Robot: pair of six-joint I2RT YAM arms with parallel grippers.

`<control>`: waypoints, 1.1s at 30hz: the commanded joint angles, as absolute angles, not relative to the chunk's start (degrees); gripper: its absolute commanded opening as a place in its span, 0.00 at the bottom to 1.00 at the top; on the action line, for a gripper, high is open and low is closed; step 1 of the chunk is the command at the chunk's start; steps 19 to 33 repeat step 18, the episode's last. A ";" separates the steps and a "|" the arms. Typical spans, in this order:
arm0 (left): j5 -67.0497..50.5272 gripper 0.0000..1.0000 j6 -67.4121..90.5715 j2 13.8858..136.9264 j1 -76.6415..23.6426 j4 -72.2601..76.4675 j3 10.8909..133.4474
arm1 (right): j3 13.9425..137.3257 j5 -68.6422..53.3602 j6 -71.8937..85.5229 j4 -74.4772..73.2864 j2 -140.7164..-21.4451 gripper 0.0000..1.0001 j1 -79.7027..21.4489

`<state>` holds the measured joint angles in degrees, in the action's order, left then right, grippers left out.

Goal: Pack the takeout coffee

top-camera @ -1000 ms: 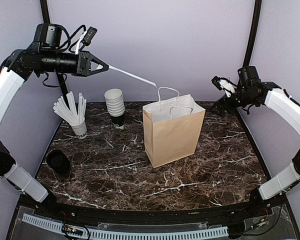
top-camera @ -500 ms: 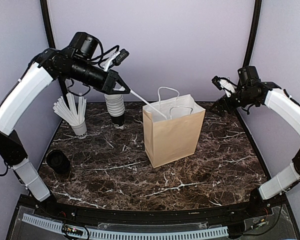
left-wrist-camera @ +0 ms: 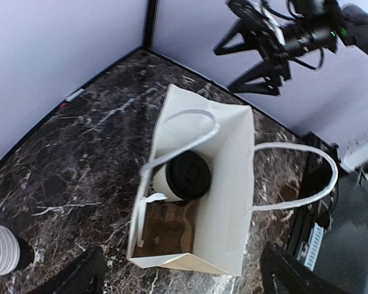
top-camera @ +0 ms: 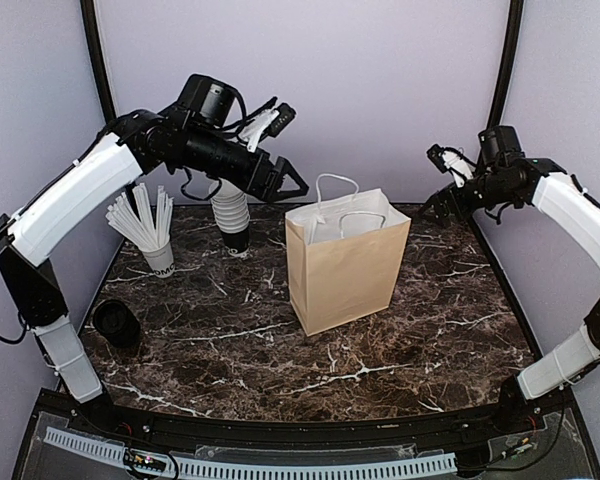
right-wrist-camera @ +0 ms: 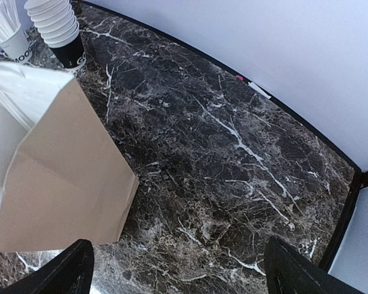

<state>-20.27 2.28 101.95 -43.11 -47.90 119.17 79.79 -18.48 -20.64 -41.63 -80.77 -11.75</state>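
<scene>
At the far left of the dark, white-veined marble table (top-camera: 230, 340) sits one short, round black tub (top-camera: 117, 322). Behind it, one white paper cup (top-camera: 160, 257) holds a fan of flat white sticks (top-camera: 140, 218), too many to count. Next comes a single nested stack of ribbed white cups (top-camera: 230, 205) resting on a black cup (top-camera: 236, 239); the number in the stack is not clear.

The left end effector (top-camera: 292, 188) hangs above the table between that stack and the bag, its two black fingers spread wide with nothing between them.

In the middle stands one brown paper bag (top-camera: 348, 268), upright, creased and boxy, white inside, with two white loop handles (top-camera: 337, 182). From the left wrist view, one coffee cup (left-wrist-camera: 183, 176) stands inside the bag on its brown floor: white paper wall, round black plastic lid. One handle crosses in front of it.

At the right, the right end effector (top-camera: 436, 190) hovers over the back corner, well apart from the bag, fingers wide and empty.
</scene>
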 commanded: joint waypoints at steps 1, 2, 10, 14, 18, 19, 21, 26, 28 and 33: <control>-3.47 0.95 -1.06 88.43 -42.44 -32.85 108.58 | 84.89 -16.61 -15.01 -40.43 -80.17 0.99 -9.86; -0.50 0.98 -1.50 87.10 -42.14 -31.76 106.59 | 85.02 -16.06 -13.34 -39.44 -79.78 0.98 -8.57; 7.22 0.99 5.79 75.46 -26.96 -26.98 85.56 | 84.78 -10.84 -0.04 -31.66 -74.75 0.99 1.57; 12.43 0.99 1.78 70.99 -25.74 -18.91 76.31 | 80.49 -9.87 0.76 -26.04 -69.87 0.99 1.54; 11.04 0.99 2.81 70.75 -25.62 -19.10 75.49 | 77.81 -8.47 2.08 -22.97 -67.32 0.99 1.58; 11.04 0.99 2.81 70.75 -25.62 -19.10 75.49 | 77.81 -8.47 2.08 -22.97 -67.32 0.99 1.58; 11.04 0.99 2.81 70.75 -25.62 -19.10 75.49 | 77.81 -8.47 2.08 -22.97 -67.32 0.99 1.58; 11.04 0.99 2.81 70.75 -25.62 -19.10 75.49 | 77.81 -8.47 2.08 -22.97 -67.32 0.99 1.58; 11.04 0.99 2.81 70.75 -25.62 -19.10 75.49 | 77.81 -8.47 2.08 -22.97 -67.32 0.99 1.58; 11.04 0.99 2.81 70.75 -25.62 -19.10 75.49 | 77.81 -8.47 2.08 -22.97 -67.32 0.99 1.58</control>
